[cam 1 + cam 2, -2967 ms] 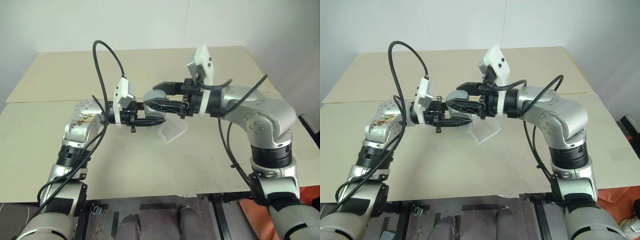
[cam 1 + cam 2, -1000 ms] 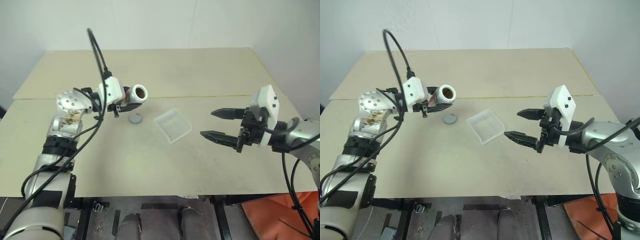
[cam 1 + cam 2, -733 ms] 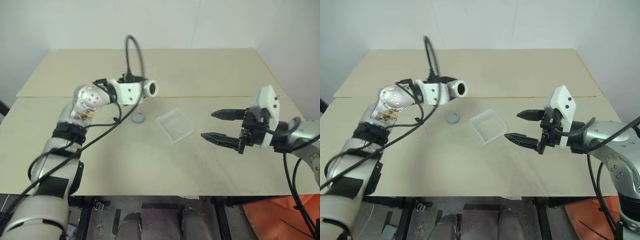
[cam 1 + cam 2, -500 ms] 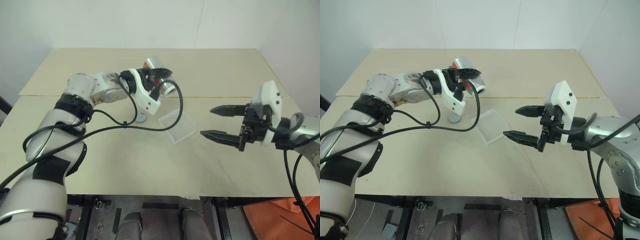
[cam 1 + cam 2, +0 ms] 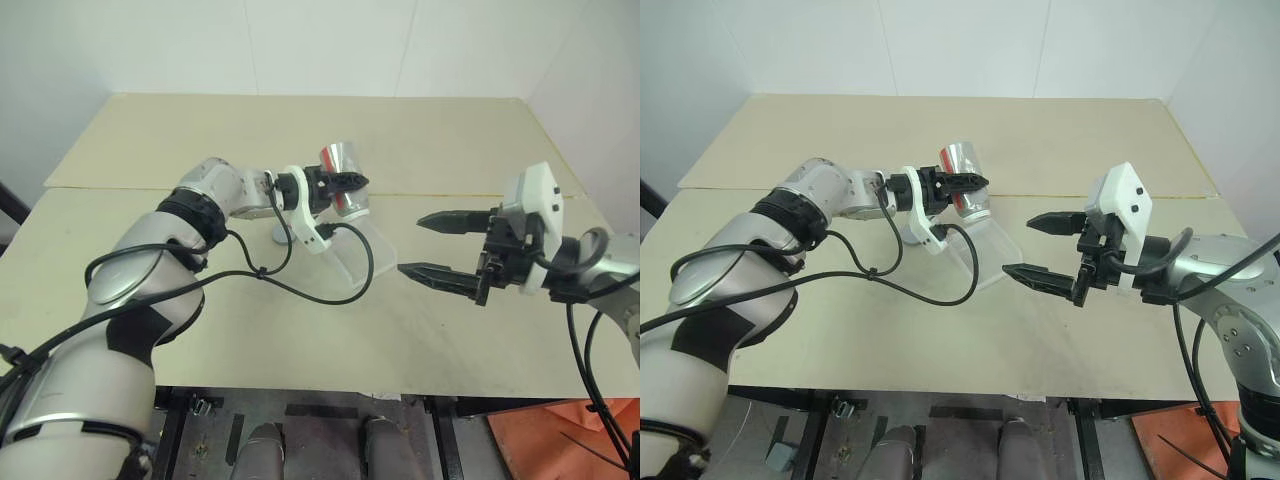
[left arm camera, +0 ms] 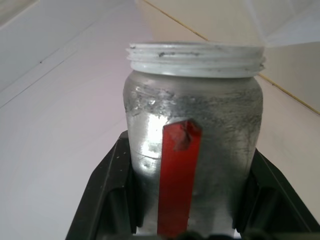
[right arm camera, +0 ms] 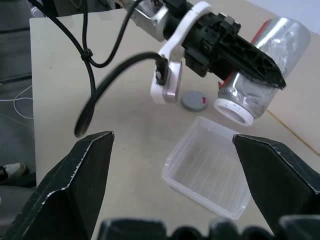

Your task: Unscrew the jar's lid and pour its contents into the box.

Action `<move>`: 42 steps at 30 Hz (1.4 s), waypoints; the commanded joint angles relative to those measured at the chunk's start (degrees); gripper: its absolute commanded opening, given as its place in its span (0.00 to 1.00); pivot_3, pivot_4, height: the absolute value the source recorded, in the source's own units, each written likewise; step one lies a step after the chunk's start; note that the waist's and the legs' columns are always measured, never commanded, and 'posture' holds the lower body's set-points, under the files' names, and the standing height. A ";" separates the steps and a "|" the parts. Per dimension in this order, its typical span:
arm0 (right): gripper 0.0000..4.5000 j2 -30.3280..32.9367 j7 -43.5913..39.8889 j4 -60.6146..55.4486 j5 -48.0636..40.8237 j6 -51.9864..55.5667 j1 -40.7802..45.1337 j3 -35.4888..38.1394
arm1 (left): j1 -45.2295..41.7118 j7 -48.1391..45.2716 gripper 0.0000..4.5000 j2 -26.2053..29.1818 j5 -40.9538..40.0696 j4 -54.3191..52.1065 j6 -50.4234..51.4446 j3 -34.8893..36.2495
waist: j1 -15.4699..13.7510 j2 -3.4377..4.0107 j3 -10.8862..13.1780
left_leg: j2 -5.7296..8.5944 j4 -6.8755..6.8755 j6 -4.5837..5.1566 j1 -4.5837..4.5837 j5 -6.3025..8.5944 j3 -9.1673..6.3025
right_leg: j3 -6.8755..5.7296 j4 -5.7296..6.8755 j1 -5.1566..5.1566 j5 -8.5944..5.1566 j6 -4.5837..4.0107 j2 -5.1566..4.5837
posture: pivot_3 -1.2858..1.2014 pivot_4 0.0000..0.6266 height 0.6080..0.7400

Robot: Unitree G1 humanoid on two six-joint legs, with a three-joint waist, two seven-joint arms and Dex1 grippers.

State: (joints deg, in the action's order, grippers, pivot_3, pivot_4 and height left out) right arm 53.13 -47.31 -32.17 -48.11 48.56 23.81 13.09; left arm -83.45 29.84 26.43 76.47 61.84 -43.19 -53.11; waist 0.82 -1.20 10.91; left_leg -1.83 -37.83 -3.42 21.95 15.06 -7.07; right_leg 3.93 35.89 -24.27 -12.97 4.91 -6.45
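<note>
lid (image 7: 194,101) is off on the table, left gripper (image 5: 965,190) fingers clamped on the jar (image 5: 966,182) tipped mouth-down over the box (image 7: 210,175), nothing visibly poured yet, right gripper (image 5: 1040,245) idle, fingers apart.

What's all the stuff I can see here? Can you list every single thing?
jar: one, silvery-grey with a red mark, lid off, tipped mouth-down above the box, held in the left claw
box: one, clear plastic, on the table under the jar's mouth
lid: one, round, grey with a red mark, flat on the table beside the box
table: one, beige, under everything
cable: one, black, looping from the left arm over the table
left claw: one, black, shut on the jar
right claw: one, black, open, holding nothing, off to the right of the box
</note>
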 commanded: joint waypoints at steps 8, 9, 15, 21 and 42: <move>0.99 -0.31 0.36 -0.96 -0.95 -1.31 1.25 0.50 | -1.31 11.53 0.43 -0.84 2.86 -1.41 5.91 -2.92 | -0.14 -0.01 0.00 | 0.02 -0.01 -0.01 0.01 0.00 0.00 | 0.00 0.08 0.01 0.01 0.02 -0.02 | 0.52 0.24 1.00; 0.99 -0.36 0.39 -0.88 -0.87 -1.29 1.32 0.38 | -1.11 11.05 0.43 -0.76 1.72 -0.97 5.24 -2.28 | -0.14 -0.01 0.00 | 0.02 -0.01 -0.01 0.03 -0.01 0.00 | 0.00 0.08 0.01 0.02 0.02 -0.02 | 0.52 0.24 1.00; 0.99 -0.17 0.33 -0.35 -0.77 -1.31 0.88 0.95 | 2.04 -4.46 0.43 1.39 -16.26 3.06 -2.66 9.41 | 0.22 0.00 0.00 | 0.01 -0.01 -0.04 -0.01 -0.02 0.03 | 0.00 0.09 -0.01 0.02 0.02 -0.02 | 0.52 0.24 1.00; 0.99 0.56 -0.31 1.75 -0.10 -1.73 1.17 1.77 | 10.26 -43.67 0.43 -0.27 -54.45 0.64 8.06 35.34 | 0.39 0.03 -0.02 | 0.00 -0.01 -0.26 -0.01 -0.15 0.04 | 0.00 0.20 0.00 0.02 0.02 -0.03 | 0.52 0.24 1.00; 0.99 0.69 -1.40 1.70 -0.01 -1.78 2.70 0.19 | 33.91 -56.08 0.43 -1.96 -71.18 -38.29 33.40 45.67 | 2.57 0.05 -0.05 | 0.00 -0.06 -0.36 -0.23 -0.20 -0.01 | 0.00 0.12 0.19 0.04 0.00 -0.03 | 0.52 0.24 1.00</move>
State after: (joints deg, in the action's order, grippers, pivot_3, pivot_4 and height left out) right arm 52.99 -48.27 -29.44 -47.94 48.16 25.64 12.09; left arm -47.22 -28.56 22.60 -2.80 21.63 1.36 -3.51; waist 3.39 -1.15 10.87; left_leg -1.83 -37.89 -3.78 21.71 14.86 -7.07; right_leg 3.93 35.95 -24.08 -12.93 4.91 -6.48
